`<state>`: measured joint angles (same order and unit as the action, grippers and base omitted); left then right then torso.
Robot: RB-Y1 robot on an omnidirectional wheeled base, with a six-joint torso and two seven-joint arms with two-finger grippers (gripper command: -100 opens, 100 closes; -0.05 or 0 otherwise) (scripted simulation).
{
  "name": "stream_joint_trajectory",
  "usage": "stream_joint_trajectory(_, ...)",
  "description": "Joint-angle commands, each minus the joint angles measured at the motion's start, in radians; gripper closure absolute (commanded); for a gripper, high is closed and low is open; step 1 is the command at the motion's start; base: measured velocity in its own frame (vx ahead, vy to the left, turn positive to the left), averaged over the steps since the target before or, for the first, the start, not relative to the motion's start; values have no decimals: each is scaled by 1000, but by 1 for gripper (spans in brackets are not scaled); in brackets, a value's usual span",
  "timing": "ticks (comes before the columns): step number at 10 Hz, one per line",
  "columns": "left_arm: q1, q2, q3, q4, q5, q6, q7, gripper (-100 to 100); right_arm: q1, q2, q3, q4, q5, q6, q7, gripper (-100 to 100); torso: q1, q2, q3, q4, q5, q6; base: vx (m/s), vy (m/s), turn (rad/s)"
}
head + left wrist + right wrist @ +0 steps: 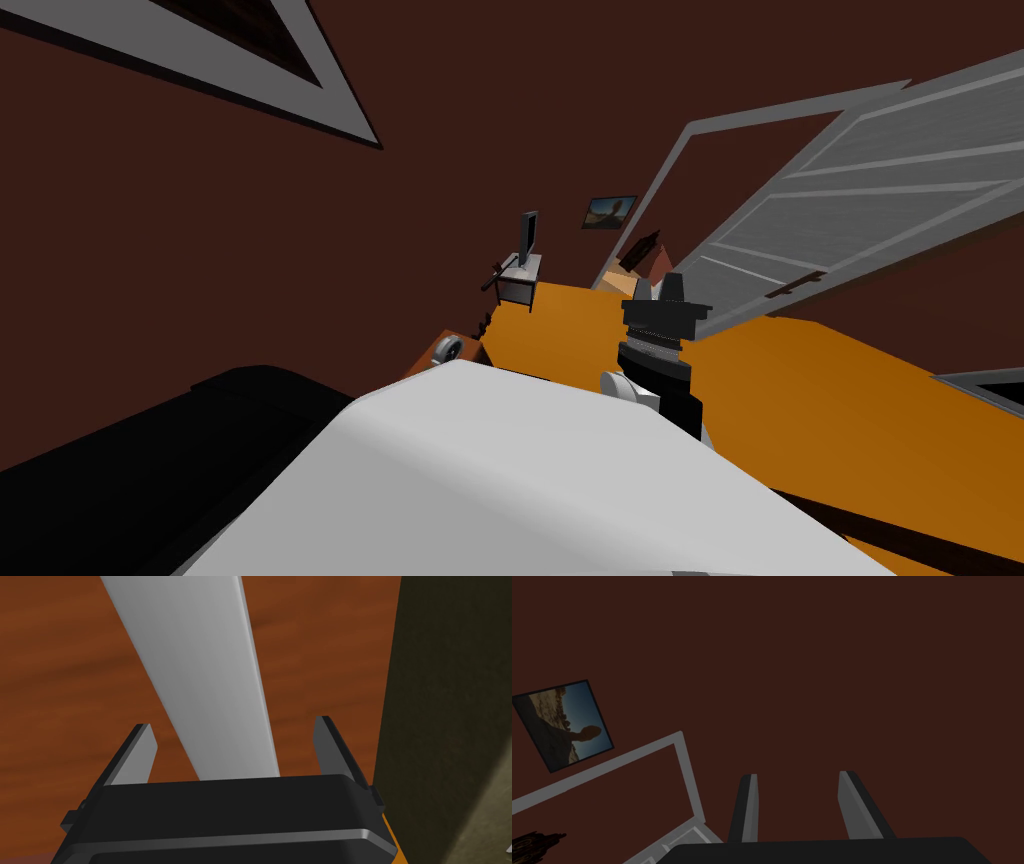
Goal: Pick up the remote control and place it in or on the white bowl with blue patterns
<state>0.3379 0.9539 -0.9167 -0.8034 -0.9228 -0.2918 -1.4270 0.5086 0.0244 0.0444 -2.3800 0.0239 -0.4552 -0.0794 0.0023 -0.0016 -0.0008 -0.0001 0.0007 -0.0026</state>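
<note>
A: Entry one, grippers?
B: Left gripper (232, 723): released, fingers spread, holding nothing. It faces a brown wood-grain face (75, 676), with a dark olive block (440, 701) just beside it. Right gripper (797, 776): also released and empty, held up on the door side of the TV stand (522, 283).

A: Entry two, remote?
B: I cannot place it with certainty. A thin dark thing (493, 273) juts from the stand's side away from the door, but it is too small to name.

A: Entry three, bowl?
B: A round grey thing (447, 350) sits on a low brown surface (473, 352), nearer me than the stand. Its pattern is unreadable. It is likely not the bowl.

A: Handling?
B: I judge the remote light, stiff and slim, with a smooth casing that is apt to slip. Take it across the narrow sides at mid-length. Lay it in gently, since the bowl may tip or chip.

A: Edges and room?
B: Orange floor (800, 400) lies open from the stand toward me and across to the open door (850, 210). Mind the door's edge near the right gripper and the surface's rim. Also mind the black bulk (150, 450), nearer me than the stand and away from the door.
</note>
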Motion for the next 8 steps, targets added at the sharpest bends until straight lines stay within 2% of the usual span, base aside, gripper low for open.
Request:
stream_joint_trajectory(1,-4,-31,2,24,-3,8,-8,-100,0,0,0,0,0,0,0,0,0,0,0,0,0,0,-7,43,-36)
stream_joint_trajectory(2,-5,-40,1,29,-4,14,-7,-100,0,0,0,0,0,0,0,0,0,0,0,0,0,0,-7,37,-31)
stream_joint_trajectory(3,-4,-31,3,25,-2,8,-6,-100,0,0,0,0,0,0,0,0,-1,0,0,0,0,0,-4,16,-7)
stream_joint_trajectory(4,-5,-34,5,28,-2,7,-9,100,0,0,0,0,0,0,0,0,-2,-1,0,0,-1,0,0,0,0)
stream_joint_trajectory(8,-4,-33,5,29,-2,7,-8,100,0,0,0,0,0,0,0,0,-3,-1,0,0,-1,1,0,0,0)
